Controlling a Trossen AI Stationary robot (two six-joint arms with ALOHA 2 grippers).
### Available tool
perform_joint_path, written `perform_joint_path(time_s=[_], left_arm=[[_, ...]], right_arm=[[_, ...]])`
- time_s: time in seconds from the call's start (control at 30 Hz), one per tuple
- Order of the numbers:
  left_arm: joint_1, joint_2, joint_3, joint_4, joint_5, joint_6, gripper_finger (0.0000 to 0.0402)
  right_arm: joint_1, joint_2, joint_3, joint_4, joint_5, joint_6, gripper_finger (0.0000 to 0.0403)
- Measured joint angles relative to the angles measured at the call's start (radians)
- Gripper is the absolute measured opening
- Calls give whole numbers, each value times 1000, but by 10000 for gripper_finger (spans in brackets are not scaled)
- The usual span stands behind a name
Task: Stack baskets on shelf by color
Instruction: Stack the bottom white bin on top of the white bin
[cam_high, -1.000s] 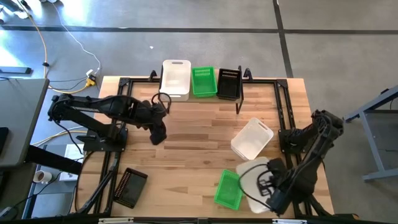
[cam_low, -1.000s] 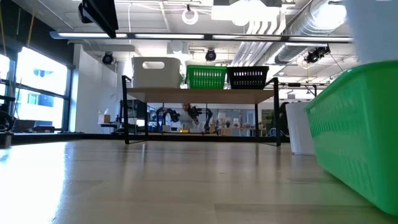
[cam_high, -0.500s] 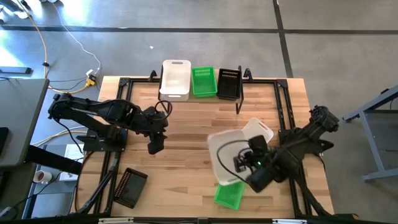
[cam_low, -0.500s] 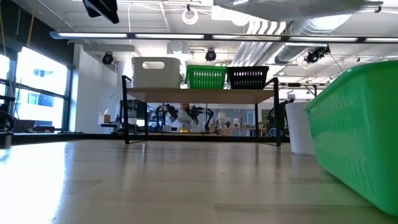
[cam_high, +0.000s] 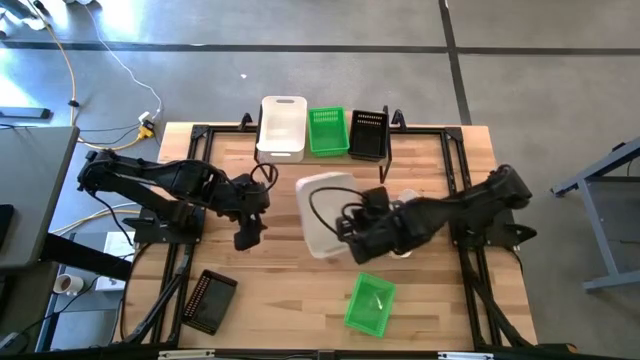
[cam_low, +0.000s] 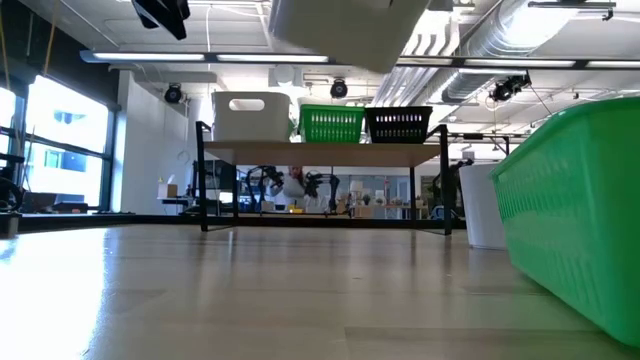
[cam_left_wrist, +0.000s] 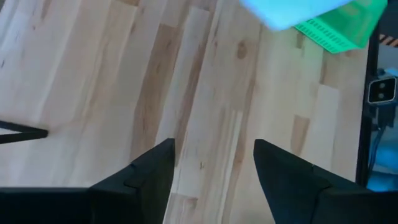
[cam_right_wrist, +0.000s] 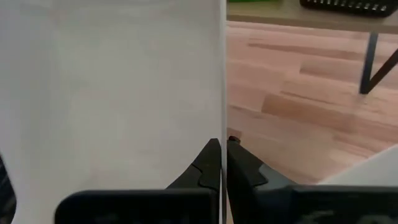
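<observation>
My right gripper (cam_high: 347, 228) is shut on a white smooth-walled basket (cam_high: 322, 212), which it carries above the middle of the table; the low view shows that basket (cam_low: 340, 25) high in the air. The shelf (cam_high: 385, 152) stands at the far edge and bears a white basket (cam_high: 283, 125), a green one (cam_high: 327, 130) and a black one (cam_high: 368, 133), each on its base. My left gripper (cam_high: 245, 236) hovers open left of the carried basket, over bare wood (cam_left_wrist: 211, 168). My right gripper pinches the white basket's side wall at its rim (cam_right_wrist: 222, 134), one finger (cam_right_wrist: 210, 163) on the inner face and the other (cam_right_wrist: 241, 165) on the outer. It comes at it from the table's right. The basket is lifted clear of the table.
A green basket (cam_high: 368, 305) sits near the near edge and fills the right of the low view (cam_low: 580, 200). A second white basket (cam_high: 410, 200) lies partly under my right arm. A black basket (cam_high: 208, 300) lies at the near left corner. Bare wood spreads before the shelf.
My right gripper has carried the white basket from the near right corner, beside the green basket, toward the table's left and far edge, to the middle of the table. It stays lifted. My left gripper has drifted slightly toward the near edge.
</observation>
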Motion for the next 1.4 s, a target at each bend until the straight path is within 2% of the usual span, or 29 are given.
perform_joint_path(time_s=[0.5,0.67,1.0,1.4], left_arm=[[-184,0,0,26,-177,97,203],[-218,0,0,58,-203,123,202],[-237,90,0,89,-237,123,202],[-246,230,0,176,-256,162,202]], right_arm=[[-127,172,-1,143,-63,2,0],[-147,211,-2,198,-80,2,0],[-167,243,-2,323,-91,-22,0],[-188,250,-2,363,-87,-34,0]])
